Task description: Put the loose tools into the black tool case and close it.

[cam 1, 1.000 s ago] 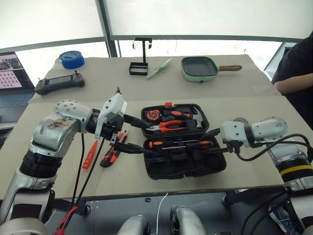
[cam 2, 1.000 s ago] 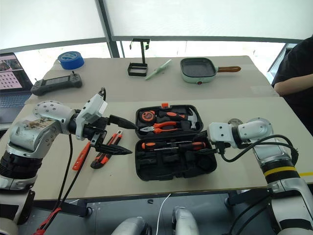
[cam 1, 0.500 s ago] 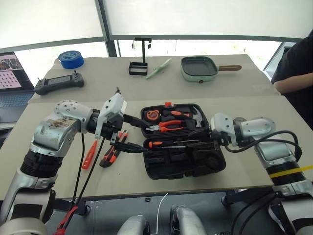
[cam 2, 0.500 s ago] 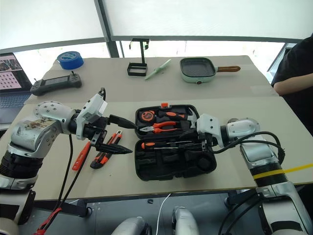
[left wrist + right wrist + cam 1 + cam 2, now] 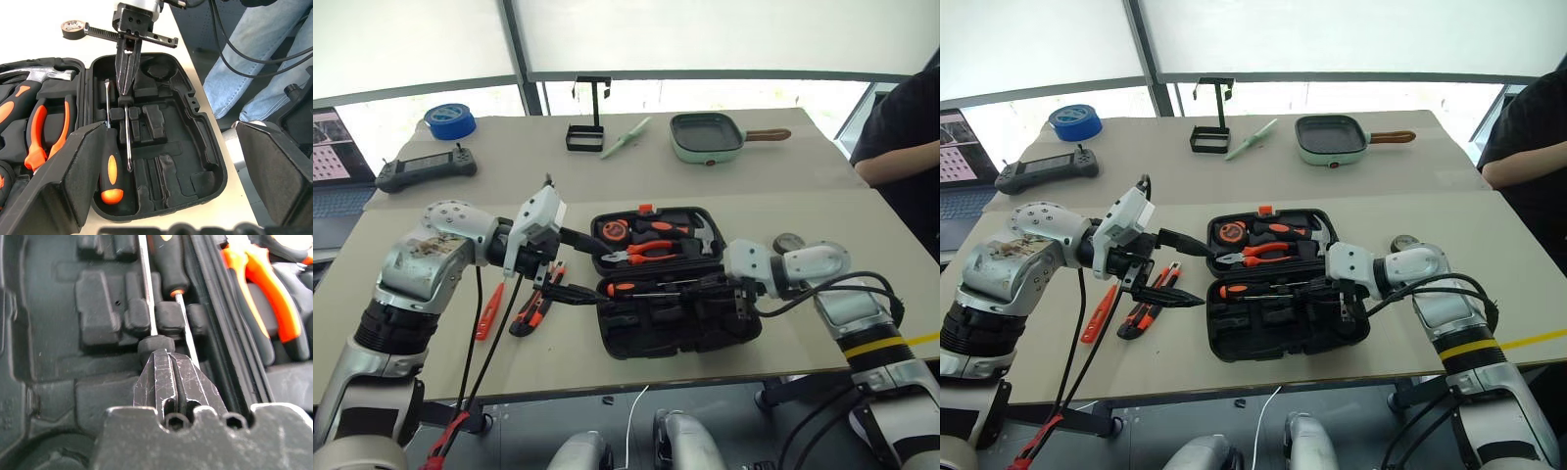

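The black tool case [image 5: 636, 338] lies open at mid-table. Its nearer half holds an orange-and-black screwdriver [image 5: 110, 172] and a second screwdriver's shaft [image 5: 128, 142]. My right gripper [image 5: 125, 99] is shut, its tips down in that half against the black collar at the shaft's end [image 5: 156, 344]; that handle is hidden beneath it. My left gripper [image 5: 587, 267] hangs open just left of the case, holding nothing. The utility knife [image 5: 536, 305] and the slim orange tester screwdriver [image 5: 490, 309] lie on the table below it. The dark tape roll [image 5: 789, 242] sits right of the case.
The case's far half carries pliers [image 5: 651, 252], a hammer and a tape measure. Along the back of the table are a blue tape roll [image 5: 448, 119], black controller [image 5: 424, 168], black stand [image 5: 584, 132] and green pan [image 5: 707, 135]. A person's arm [image 5: 901, 162] rests at the right.
My right gripper has moved left into the case's nearer half and shut its fingers. The left gripper has stayed where it was, still open.
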### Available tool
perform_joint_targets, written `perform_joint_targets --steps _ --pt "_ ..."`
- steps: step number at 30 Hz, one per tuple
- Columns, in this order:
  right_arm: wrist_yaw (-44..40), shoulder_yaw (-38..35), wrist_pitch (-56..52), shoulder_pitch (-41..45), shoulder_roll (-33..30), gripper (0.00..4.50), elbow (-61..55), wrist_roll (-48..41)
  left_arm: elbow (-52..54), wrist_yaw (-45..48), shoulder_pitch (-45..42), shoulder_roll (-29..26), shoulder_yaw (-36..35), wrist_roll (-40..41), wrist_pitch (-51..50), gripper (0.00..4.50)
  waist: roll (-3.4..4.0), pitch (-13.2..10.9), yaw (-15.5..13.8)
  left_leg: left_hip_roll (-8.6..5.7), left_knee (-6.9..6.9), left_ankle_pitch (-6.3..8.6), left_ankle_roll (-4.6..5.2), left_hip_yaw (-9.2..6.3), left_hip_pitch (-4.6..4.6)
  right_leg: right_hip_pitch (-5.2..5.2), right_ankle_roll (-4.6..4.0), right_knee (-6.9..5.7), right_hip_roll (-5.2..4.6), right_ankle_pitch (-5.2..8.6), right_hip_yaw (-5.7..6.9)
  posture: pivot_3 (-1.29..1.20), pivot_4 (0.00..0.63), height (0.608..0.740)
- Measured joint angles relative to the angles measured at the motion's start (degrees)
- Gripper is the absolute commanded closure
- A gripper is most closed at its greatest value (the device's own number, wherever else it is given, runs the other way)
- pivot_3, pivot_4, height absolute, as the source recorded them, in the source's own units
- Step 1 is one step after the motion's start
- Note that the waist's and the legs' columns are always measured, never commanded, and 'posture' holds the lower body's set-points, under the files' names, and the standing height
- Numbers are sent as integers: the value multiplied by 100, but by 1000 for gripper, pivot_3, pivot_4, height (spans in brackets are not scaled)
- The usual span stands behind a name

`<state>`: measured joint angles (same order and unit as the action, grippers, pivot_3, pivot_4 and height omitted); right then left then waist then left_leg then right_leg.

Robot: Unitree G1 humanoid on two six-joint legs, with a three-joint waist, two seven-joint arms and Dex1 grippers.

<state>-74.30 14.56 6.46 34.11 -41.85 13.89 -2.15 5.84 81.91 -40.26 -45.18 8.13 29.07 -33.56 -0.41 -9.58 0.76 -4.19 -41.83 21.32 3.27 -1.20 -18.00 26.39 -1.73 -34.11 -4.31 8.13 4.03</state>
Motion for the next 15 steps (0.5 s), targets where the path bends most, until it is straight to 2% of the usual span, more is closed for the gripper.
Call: perform_joint_targets --steps 5,9,12,15 --pt "73 142 679 93 -37 4477 44 421 -132 -19 -1 46 11 -89 79 0 -8 5 0 0 2 0 -1 -1 17 -15 0 0 1 0 -2 0 150 740" --pt "175 175 668 158 78 4477 64 530 -165 -57 0 79 28 -172 91 0 -22 13 36 1 2 -1 -4 2 26 -18 -3 -5 3 -1 -11 0 150 740" --pt "114 40 -100 121 166 4477 -209 174 -148 -193 106 20 7 -227 103 0 -20 12 56 4 6 -3 -7 4 23 -10 -10 -8 4 -1 -13 0 150 740" --pt "41 -227 -1516 38 259 3693 -1039 -814 -83 -502 523 -176 -125 -317 46 0 -3 1 43 6 5 -4 -8 2 -15 29 -16 -15 4 0 -11 0 150 740"
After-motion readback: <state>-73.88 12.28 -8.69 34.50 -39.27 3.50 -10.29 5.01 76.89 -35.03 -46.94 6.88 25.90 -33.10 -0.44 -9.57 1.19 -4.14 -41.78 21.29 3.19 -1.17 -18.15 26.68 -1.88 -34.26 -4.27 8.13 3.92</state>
